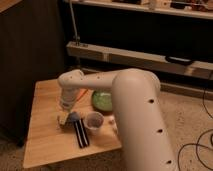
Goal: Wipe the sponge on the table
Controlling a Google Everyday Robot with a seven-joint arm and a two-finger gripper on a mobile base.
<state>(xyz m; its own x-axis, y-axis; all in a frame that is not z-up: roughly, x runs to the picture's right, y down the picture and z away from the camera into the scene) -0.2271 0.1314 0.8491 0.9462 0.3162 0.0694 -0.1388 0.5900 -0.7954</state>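
Sponge is lying on the desk, left of middle in the frame, right beside the hand. Whether the hand is open or holding it, I cannot tell. Wiping rightward is risking bumping the cup and black bar sitting just beside.

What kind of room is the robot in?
Probably a lab or workshop, not a home. There are long metal shelves at the back, loose cables on the speckled floor, and a low wooden table. The robot's gripper is down at the table, beside the black bar.
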